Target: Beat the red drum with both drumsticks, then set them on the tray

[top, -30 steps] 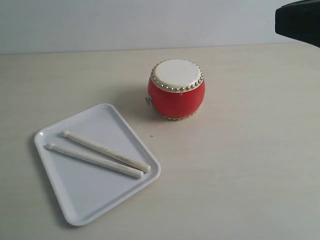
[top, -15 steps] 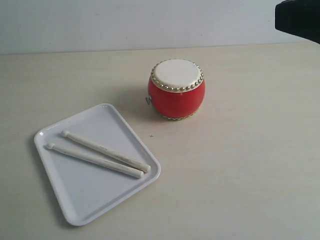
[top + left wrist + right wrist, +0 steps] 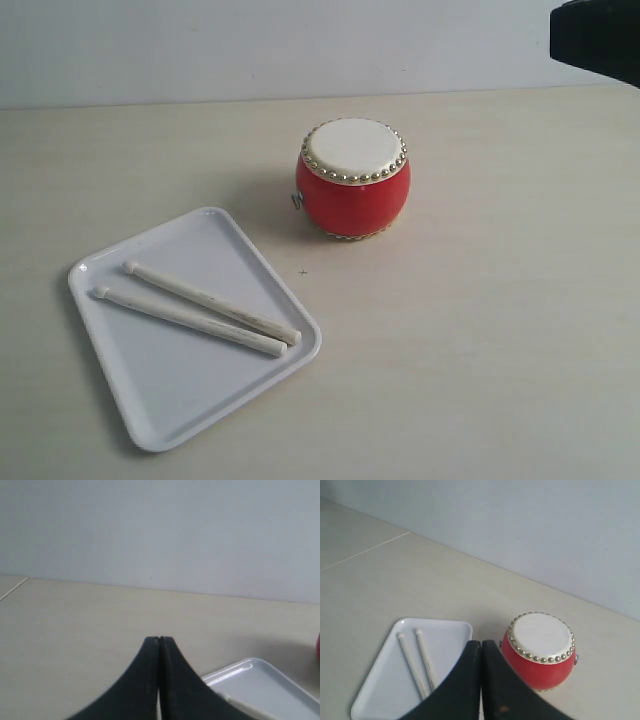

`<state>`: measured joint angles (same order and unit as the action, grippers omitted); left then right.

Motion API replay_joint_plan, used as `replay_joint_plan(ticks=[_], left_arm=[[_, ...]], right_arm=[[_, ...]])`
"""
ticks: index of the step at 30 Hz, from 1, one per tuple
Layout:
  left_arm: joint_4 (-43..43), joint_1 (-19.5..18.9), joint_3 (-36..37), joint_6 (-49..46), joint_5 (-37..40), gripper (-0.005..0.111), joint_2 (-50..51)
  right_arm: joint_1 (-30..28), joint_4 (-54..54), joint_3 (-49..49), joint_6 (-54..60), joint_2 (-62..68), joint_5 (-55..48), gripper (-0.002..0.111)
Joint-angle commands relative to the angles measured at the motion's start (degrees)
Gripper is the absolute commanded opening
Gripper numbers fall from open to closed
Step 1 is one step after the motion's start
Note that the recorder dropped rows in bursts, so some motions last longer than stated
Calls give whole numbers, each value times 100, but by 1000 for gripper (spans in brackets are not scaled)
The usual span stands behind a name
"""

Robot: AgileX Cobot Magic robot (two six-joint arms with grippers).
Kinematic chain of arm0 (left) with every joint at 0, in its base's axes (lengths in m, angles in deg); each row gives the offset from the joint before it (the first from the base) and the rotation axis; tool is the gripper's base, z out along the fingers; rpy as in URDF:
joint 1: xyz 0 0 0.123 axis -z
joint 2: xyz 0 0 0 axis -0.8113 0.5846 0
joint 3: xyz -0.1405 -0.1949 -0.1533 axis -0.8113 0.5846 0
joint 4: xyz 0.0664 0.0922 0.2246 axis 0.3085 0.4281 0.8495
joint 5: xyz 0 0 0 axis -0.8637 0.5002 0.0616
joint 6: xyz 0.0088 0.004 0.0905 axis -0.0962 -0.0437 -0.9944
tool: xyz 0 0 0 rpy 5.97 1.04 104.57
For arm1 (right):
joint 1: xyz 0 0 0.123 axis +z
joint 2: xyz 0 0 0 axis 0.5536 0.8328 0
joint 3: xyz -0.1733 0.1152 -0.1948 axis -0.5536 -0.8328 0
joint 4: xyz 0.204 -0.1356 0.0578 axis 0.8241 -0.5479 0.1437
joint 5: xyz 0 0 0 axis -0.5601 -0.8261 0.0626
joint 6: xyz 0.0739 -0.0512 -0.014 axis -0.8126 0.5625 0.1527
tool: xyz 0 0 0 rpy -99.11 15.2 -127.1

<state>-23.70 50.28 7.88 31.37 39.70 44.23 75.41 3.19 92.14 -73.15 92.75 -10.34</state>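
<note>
The red drum (image 3: 353, 180) stands upright on the table, cream head up, ringed with gold studs; the right wrist view shows it too (image 3: 541, 652). Two pale wooden drumsticks (image 3: 205, 305) lie side by side in the white tray (image 3: 170, 395) at the front left, also visible from the right wrist (image 3: 417, 662) in the tray (image 3: 375, 690). My right gripper (image 3: 481, 643) hangs shut and empty, high above the table, right of the drum in the exterior view. My left gripper (image 3: 159, 639) is shut and empty, off to the side of a tray corner (image 3: 260, 675). Neither touches anything.
A dark part of the right arm (image 3: 598, 40) juts in at the top right corner of the exterior view. The pale table (image 3: 480, 330) runs back to a plain light wall (image 3: 250, 45).
</note>
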Motion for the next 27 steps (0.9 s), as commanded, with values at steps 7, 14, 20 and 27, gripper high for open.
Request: replay_joint_plan(ticks=[7,14,20,27], left_arm=[[854,-14,494,324,-623,0,-390],[1239,-14,494,538,-762,0,-390],[1189,-14,494,929,-762,0,-390],[1189,-14,494,929,-762,0,-390]], right_arm=[[-26,0,-30,-8,-35,86,0],[-26,0,-30,-8,-35,65,0],[-26,0,-30,-8,-35,65,0],[-26,0,-30,-8,-35,65,0]])
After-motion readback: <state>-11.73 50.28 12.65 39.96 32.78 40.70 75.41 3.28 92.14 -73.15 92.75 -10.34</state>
